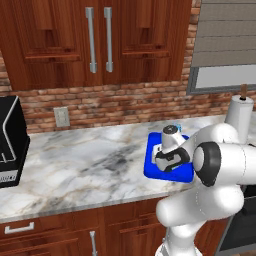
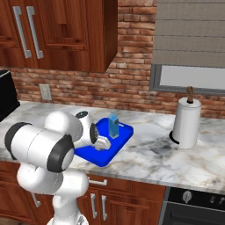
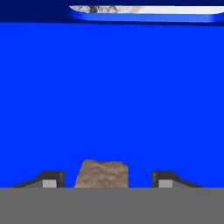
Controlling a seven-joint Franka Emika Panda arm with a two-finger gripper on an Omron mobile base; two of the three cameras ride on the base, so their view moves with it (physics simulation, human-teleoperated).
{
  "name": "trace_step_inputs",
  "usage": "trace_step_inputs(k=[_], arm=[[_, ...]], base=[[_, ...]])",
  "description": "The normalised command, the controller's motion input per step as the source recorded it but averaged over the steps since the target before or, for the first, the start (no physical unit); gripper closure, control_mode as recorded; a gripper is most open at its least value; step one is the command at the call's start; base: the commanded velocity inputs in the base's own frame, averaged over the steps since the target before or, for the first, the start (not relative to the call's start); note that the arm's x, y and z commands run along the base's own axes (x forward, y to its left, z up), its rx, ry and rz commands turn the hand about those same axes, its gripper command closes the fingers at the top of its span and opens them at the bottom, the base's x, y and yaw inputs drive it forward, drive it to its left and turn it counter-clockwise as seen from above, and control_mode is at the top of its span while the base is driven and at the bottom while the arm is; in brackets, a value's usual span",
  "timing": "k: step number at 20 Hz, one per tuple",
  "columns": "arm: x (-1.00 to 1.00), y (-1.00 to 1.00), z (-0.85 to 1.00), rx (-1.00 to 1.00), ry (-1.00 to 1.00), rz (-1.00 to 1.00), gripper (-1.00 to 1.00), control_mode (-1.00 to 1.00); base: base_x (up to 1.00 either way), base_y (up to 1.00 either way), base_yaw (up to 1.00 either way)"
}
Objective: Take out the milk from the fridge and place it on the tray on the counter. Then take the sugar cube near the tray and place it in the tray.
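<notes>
Jaws released, tips either side of sugar cube (image 3: 103, 173) at frame bottom, on blue tray (image 3: 109, 87); milk carton (image 2: 114, 125) upright on tray.

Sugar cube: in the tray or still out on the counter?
In the tray. The hand view shows the sugar cube on the blue tray floor, between the open gripper fingertips with gaps on both sides.
</notes>
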Motion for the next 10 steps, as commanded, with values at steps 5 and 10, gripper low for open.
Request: trace_step_inputs(k=[5, 10], arm=[[-0.15, 0.00, 0.06, 0.00, -0.06, 0.00, -1.00, -1.00], [-0.36, 0.00, 0.31, 0.00, -0.14, 0.00, -1.00, -1.00]], base=[[0.00, 0.00, 0.00], [0.00, 0.00, 0.00]])
